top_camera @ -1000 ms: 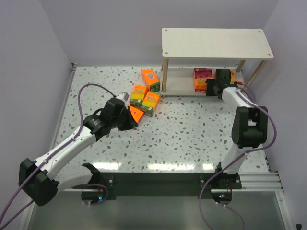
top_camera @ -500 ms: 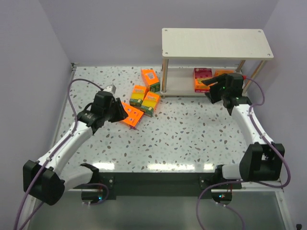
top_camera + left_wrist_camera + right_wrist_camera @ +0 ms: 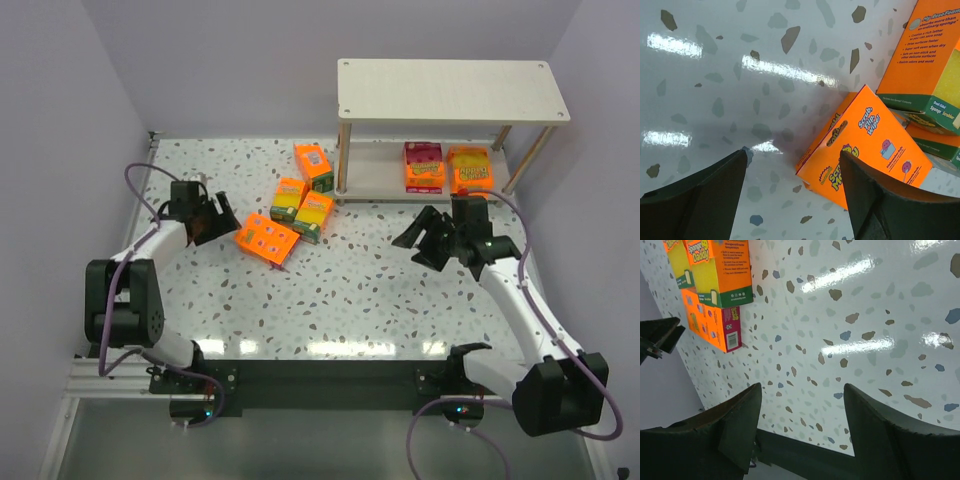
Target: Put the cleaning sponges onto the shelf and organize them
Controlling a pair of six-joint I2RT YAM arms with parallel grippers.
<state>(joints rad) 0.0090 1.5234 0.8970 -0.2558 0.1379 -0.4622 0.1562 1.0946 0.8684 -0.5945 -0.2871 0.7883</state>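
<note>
- Speckled table (image 3: 380,290) carries everything; both arms are bolted at its near edge.
- Shelf (image 3: 445,90) is set at the far right of the table. Its lower board (image 3: 375,183) is loaded at the right end.
- Left arm (image 3: 150,245) is folded back along the left side. Right arm (image 3: 510,290) is stretched up the right side, ending in front of the shelf.
- Left gripper (image 3: 215,220) is spread apart with nothing pinched. It is held low over the table just left of the flat pack (image 3: 266,239), and a corner of that pack is seen between the fingers in the left wrist view.
- Right gripper (image 3: 415,240) is spread wide as well, with nothing held. Only speckled table is seen between its fingers in the right wrist view.
- Two cleaning sponges are stood side by side on the lower board: the magenta-labelled pack (image 3: 423,166) and, just right of it, the orange-topped pack (image 3: 469,170).
- Four more are left on the table, left of the shelf.
- The far pack (image 3: 313,166) is found near the shelf's left legs.
- The middle pack (image 3: 289,198) and near pack (image 3: 314,215) are pressed against each other, yellow sponge and green edge showing.
- The flat pack is laid label-up just beside the near pack; whether they touch cannot be told.
</note>
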